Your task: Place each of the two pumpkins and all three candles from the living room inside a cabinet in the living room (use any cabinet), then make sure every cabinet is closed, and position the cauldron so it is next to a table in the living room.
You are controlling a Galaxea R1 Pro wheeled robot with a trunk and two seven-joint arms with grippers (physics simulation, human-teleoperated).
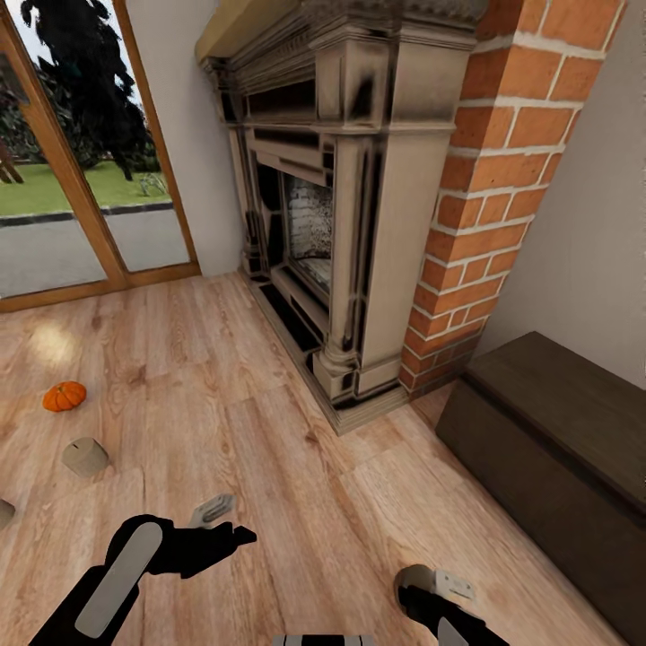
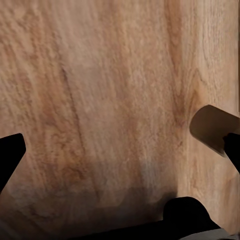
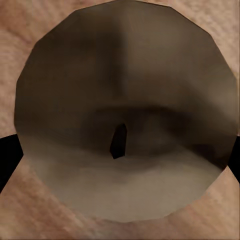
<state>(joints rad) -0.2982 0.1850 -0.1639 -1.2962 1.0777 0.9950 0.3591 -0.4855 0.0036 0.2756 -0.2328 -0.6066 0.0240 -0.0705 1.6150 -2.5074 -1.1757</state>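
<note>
Pumpkin and candle lay loose on wood floor, far left. Left tool empty, jaws spread. Right tool clamped on second candle, flat top facing wrist camera. Cabinet at right, closed. Judged step: carrying candle to cabinet. Next: open drawer, probably with free left tool.

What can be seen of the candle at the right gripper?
The candle is a stubby tan-brown cylinder with a flat top and a small dark wick at its centre. In the right wrist view it sits end-on between the right gripper's dark fingers. In the head view only part of it shows, above the wooden floor.
</note>
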